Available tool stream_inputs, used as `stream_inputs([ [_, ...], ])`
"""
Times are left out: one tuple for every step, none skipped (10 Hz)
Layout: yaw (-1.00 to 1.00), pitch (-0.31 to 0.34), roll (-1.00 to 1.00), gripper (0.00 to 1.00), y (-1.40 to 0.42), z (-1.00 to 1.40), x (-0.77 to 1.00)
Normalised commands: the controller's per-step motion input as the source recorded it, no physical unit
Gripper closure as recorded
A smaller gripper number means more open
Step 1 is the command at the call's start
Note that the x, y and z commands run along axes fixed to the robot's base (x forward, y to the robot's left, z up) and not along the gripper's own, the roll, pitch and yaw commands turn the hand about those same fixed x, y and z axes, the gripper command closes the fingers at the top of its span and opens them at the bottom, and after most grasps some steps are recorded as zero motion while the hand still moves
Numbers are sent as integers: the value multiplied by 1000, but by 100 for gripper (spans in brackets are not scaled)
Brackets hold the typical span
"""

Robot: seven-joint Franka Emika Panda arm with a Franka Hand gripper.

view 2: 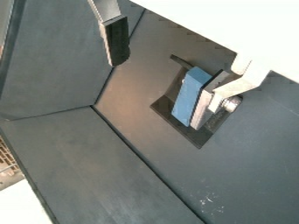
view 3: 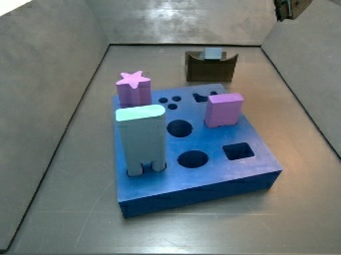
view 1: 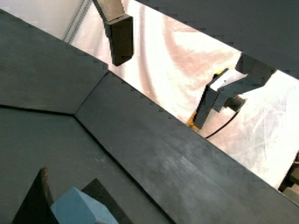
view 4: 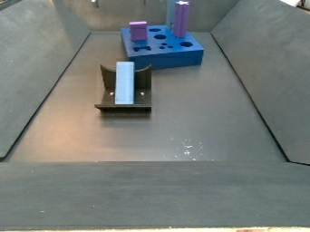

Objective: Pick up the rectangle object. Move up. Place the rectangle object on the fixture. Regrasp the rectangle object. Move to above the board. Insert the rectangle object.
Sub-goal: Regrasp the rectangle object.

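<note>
The slate-blue rectangle object [view 4: 123,83] lies lengthwise in the dark fixture [view 4: 107,93] on the bin floor, nearer than the board [view 4: 169,60]. My gripper [view 2: 163,70] hangs high above it and is open, with nothing between its fingers [view 2: 117,39]. Both wrist views show the rectangle object [view 2: 190,96] [view 1: 82,208] far below, resting between the fixture walls [view 1: 38,197]. A side view shows only a corner of the gripper [view 3: 284,8] at the frame's upper edge, beyond the fixture [view 3: 209,67]. The blue board [view 3: 213,181] has round and square holes in its top.
On the board stand a pale blue legged block [view 3: 140,139], a pink star block [view 3: 131,88] and a pink block [view 3: 224,108]. Sloping dark walls [view 4: 36,82] enclose the grey floor [view 4: 182,127] on every side.
</note>
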Motion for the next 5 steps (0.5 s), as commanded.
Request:
stream_inputs([
  [191,229,276,0,73,-1000,38],
  [215,183,258,0,68,-1000,47],
  [227,79,195,0,58,-1000,61],
  [227,32,177,0,55,-1000,68],
  [196,-82,149,0,50,-1000,83],
])
